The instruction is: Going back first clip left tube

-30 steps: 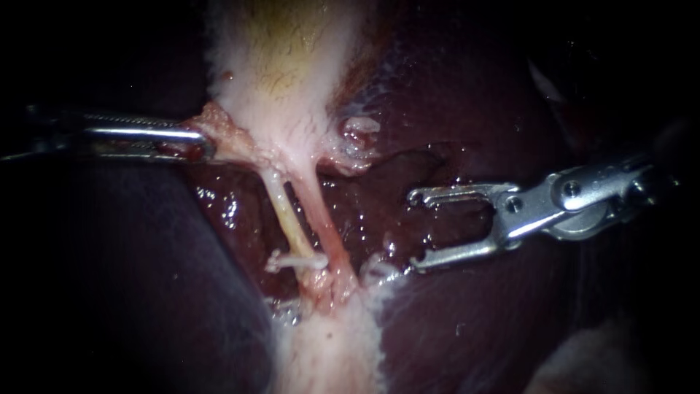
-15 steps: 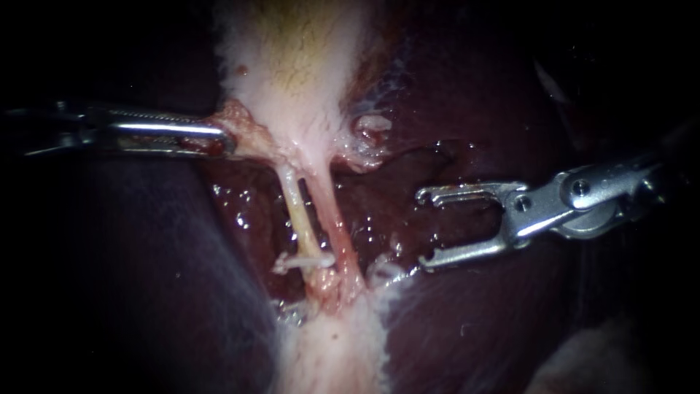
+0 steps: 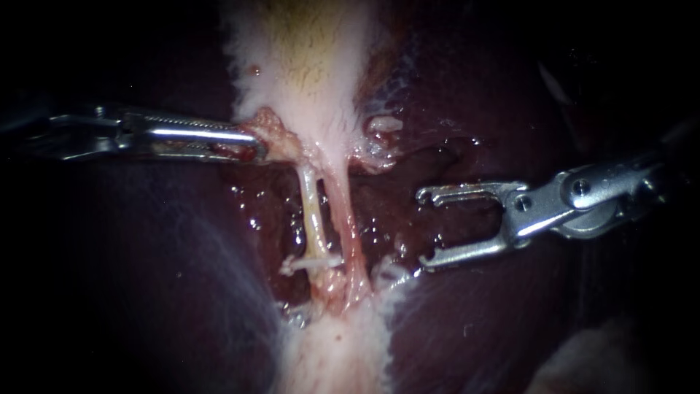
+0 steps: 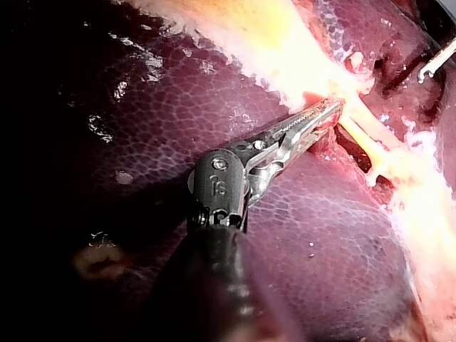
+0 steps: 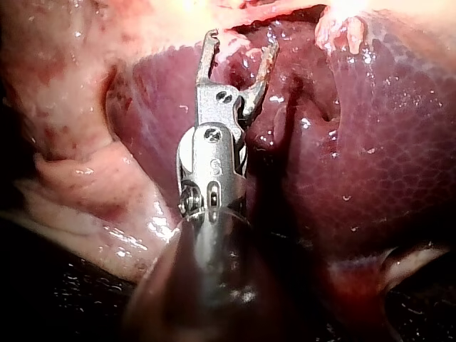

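Note:
Two thin tubes run down from the pale gallbladder (image 3: 306,66): a yellowish left tube (image 3: 313,219) and a pinker right tube (image 3: 348,230). A small white clip (image 3: 310,261) sits across the lower end of the left tube. My left instrument (image 3: 255,144) (image 4: 331,110) is shut on reddish tissue at the gallbladder's neck, just above the tubes. My right instrument (image 3: 424,230) (image 5: 241,43) stands to the right of the tubes with its jaws wide open and empty, clear of the clip.
Dark, wet liver (image 3: 474,314) lies all around and behind the tubes. A pale band of tissue (image 3: 332,350) continues below the clip. In the left wrist view one jaw tip of my right instrument (image 4: 434,64) shows beyond the tubes.
My left instrument has carried the gripped tissue to the right, so the tubes now stand more upright. My right instrument has hardly moved, and its jaws stay open.

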Controlling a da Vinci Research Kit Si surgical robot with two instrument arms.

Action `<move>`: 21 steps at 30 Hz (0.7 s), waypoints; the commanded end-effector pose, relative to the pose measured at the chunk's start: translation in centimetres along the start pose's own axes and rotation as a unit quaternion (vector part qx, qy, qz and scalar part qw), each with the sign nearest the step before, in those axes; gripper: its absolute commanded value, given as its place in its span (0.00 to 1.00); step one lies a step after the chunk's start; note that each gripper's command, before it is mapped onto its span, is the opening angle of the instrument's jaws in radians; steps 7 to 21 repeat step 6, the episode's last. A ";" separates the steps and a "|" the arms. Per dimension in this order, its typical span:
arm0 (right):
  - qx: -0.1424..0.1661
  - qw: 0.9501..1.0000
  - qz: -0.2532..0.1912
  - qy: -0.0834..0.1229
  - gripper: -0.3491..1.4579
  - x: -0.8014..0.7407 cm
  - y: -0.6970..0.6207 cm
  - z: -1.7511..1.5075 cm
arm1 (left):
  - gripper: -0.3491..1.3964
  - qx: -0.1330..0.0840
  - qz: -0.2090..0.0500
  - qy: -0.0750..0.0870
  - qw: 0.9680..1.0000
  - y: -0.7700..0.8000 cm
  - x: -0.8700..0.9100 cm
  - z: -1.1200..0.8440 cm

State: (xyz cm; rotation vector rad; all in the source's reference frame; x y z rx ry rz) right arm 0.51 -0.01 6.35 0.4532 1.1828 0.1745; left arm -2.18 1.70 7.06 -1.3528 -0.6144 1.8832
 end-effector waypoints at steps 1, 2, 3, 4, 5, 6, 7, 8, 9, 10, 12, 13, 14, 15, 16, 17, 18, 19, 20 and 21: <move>0.000 1.000 0.000 0.000 0.47 0.00 0.00 0.00 | 0.00 -0.001 0.000 0.000 1.000 0.00 0.00 0.00; 0.000 1.000 0.000 0.000 0.47 0.00 0.00 0.00 | 0.00 -0.001 0.000 0.000 1.000 0.00 0.00 0.00; 0.000 1.000 0.000 0.000 0.47 0.00 0.00 0.00 | 0.00 -0.001 0.000 0.000 1.000 0.00 0.00 0.00; 0.000 1.000 0.000 0.000 0.47 0.00 0.00 0.00 | 0.00 -0.001 0.000 0.000 1.000 0.00 0.00 0.00; 0.000 1.000 0.000 0.000 0.47 0.00 0.00 0.00 | 0.00 0.000 0.000 -0.001 1.000 0.00 0.00 0.00; 0.000 1.000 0.000 0.000 0.47 0.00 0.00 0.00 | 0.00 0.000 0.000 -0.001 1.000 0.00 0.00 0.00; 0.000 1.000 0.000 0.000 0.47 0.00 0.00 0.00 | 0.00 0.000 0.000 -0.001 1.000 0.00 0.00 0.00; 0.000 1.000 0.000 0.000 0.47 0.00 0.00 0.00 | 0.00 0.000 0.000 -0.001 1.000 0.00 0.00 0.00; 0.000 1.000 0.000 0.000 0.47 0.00 0.00 0.00 | 0.00 0.000 0.000 -0.001 1.000 0.00 0.00 0.00; 0.000 1.000 0.000 0.000 0.47 0.00 0.00 0.00 | 0.00 0.000 0.000 -0.001 1.000 0.00 0.00 0.00; 0.000 1.000 0.000 0.000 0.47 0.00 0.00 0.00 | 0.00 0.000 0.000 -0.001 1.000 0.00 0.00 0.00; 0.000 1.000 0.000 0.000 0.47 0.00 0.00 0.00 | 0.00 0.000 0.000 -0.001 1.000 0.00 0.00 0.00; 0.000 1.000 0.000 0.000 0.47 0.00 0.00 0.00 | 0.00 0.000 0.000 -0.001 1.000 0.00 0.00 0.00; 0.000 1.000 0.000 0.000 0.47 0.00 0.00 0.00 | 0.00 0.000 0.000 -0.001 1.000 0.00 0.00 0.00; 0.000 1.000 0.000 0.000 0.47 0.00 0.00 0.00 | 0.00 0.000 0.000 -0.001 1.000 0.00 0.00 0.00; 0.000 1.000 0.000 0.000 0.47 0.00 0.00 0.00 | 0.00 0.000 0.000 -0.001 1.000 0.00 0.00 0.00; 0.000 1.000 0.000 0.000 0.47 0.00 0.00 0.00 | 0.00 0.000 0.000 -0.001 1.000 0.00 0.00 0.00; 0.000 1.000 0.000 0.000 0.47 0.00 0.00 0.00 | 0.00 0.000 0.000 -0.001 1.000 0.00 0.00 0.00; 0.000 1.000 0.000 0.000 0.47 0.00 0.00 0.00 | 0.00 0.000 0.000 -0.001 1.000 0.00 0.00 0.00; 0.000 1.000 0.000 0.000 0.47 0.00 0.00 0.00 | 0.00 0.000 0.000 -0.001 1.000 0.00 0.00 0.00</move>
